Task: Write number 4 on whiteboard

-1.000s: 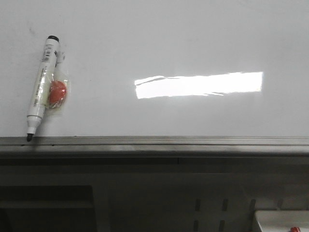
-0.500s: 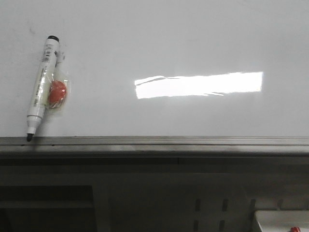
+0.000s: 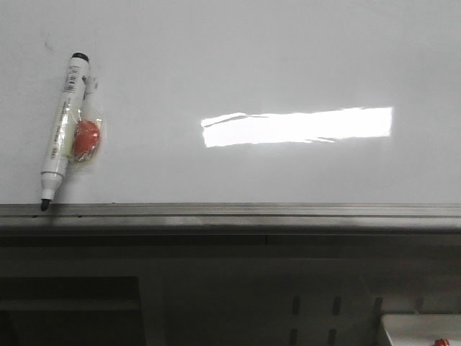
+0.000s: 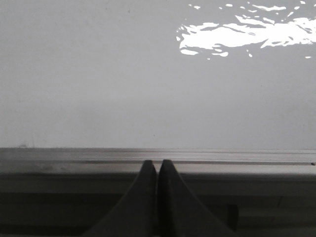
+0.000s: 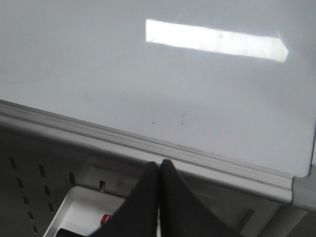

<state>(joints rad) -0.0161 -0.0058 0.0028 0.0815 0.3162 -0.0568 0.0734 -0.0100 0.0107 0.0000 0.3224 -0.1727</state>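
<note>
We log the whiteboard [image 3: 252,58] first: it fills the front view, glossy, with a bright rectangular glare and a grey metal rail [image 3: 288,211] along its near edge. No number 4 is drawn on it in any view; writing has not begun.

The marker [image 3: 60,130] lies on the board at the left of the front view, uncapped black tip resting on the rail, an orange-red lump in clear wrapping [image 3: 87,140] touching its barrel. We judge the marker light, stiff and smooth, liable to roll or slip; mid-barrel, clear of the wrapped lump, looks the best place to grip. The board should be hard and slick, so light tip pressure ought to do.

Left tool [image 4: 157,170]: fingers pressed together, holding nothing, above the rail. Right tool [image 5: 159,173]: likewise closed and empty.

Only the front view shows the marker. Only the right wrist view shows the board's corner; a white tray [image 5: 81,207] below shows there and in the front view.
</note>
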